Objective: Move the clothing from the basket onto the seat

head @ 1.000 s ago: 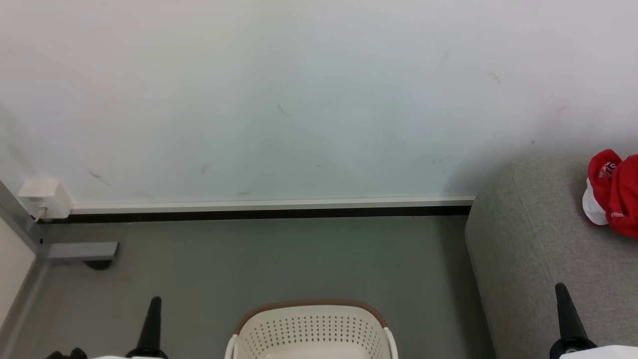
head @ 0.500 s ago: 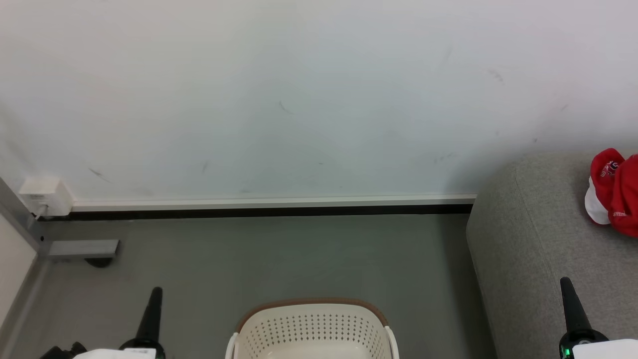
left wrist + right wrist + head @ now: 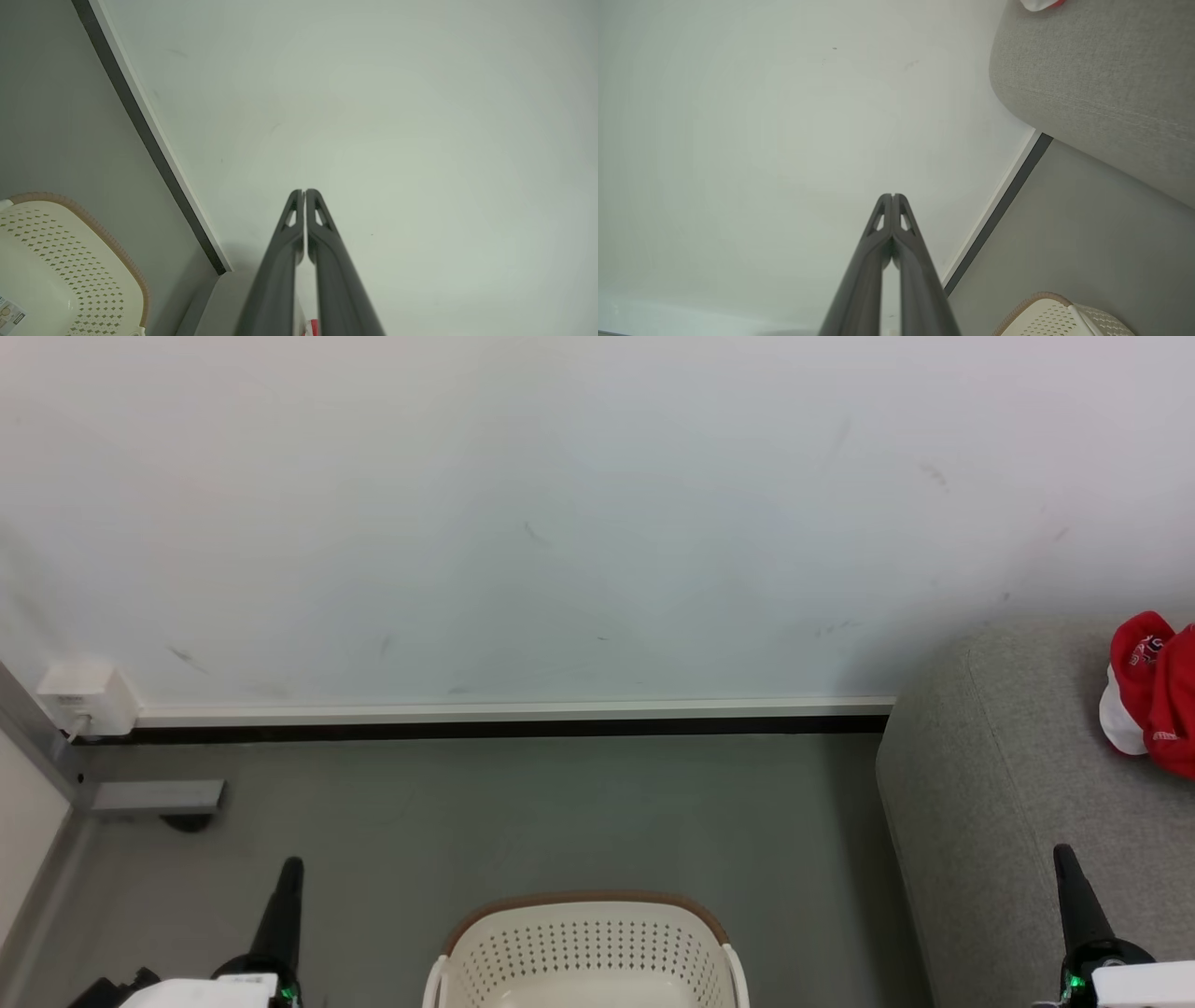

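The cream basket (image 3: 585,947) with its brown rim stands on the floor at the bottom middle of the head view, and what shows of its inside holds no clothing. Red and white clothing (image 3: 1153,695) lies on the grey seat (image 3: 1008,784) at the right edge. My left gripper (image 3: 289,868) points up left of the basket, shut with nothing in it (image 3: 304,192). My right gripper (image 3: 1062,851) rises in front of the seat, shut and holding nothing (image 3: 892,196). The basket's corner (image 3: 70,261) shows in the left wrist view, and its rim (image 3: 1045,317) in the right wrist view beside the seat (image 3: 1101,84).
A white wall (image 3: 560,523) with a white and black skirting (image 3: 504,721) runs behind the grey floor (image 3: 523,821). A white wall box (image 3: 84,700) and a grey metal foot (image 3: 154,798) sit at the left.
Both grippers have risen a little in the head view, showing more of their wrists. The picture has shifted slightly, so the camera moved. Basket and clothing stay put.
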You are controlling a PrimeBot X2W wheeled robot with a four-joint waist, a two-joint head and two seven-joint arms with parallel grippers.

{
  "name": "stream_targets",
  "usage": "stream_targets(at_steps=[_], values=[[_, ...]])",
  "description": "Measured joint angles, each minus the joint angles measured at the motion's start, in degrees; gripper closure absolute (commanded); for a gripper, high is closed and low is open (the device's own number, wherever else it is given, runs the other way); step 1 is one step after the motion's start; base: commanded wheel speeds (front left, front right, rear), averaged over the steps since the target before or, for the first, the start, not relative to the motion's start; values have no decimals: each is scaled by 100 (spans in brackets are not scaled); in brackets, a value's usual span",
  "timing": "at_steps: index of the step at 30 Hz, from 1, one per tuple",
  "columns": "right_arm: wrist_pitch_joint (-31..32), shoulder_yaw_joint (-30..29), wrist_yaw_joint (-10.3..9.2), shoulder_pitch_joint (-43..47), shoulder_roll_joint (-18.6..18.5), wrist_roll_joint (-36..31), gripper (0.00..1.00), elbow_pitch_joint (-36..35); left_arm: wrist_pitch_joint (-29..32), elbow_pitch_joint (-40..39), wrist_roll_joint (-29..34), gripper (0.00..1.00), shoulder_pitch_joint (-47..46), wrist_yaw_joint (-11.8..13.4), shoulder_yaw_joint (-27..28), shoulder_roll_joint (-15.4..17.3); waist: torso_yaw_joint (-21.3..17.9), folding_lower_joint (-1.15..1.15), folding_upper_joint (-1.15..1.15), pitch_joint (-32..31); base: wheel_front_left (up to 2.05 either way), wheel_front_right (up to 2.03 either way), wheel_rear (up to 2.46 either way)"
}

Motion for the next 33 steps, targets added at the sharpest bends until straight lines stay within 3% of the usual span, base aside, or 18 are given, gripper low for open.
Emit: stream_targets(at_steps=[33], values=[[297,-121,0,-164,-20,1222,100,14,302,-33,-1159,100,-214,-43,31,11,37,0,0,66,0,0,0]])
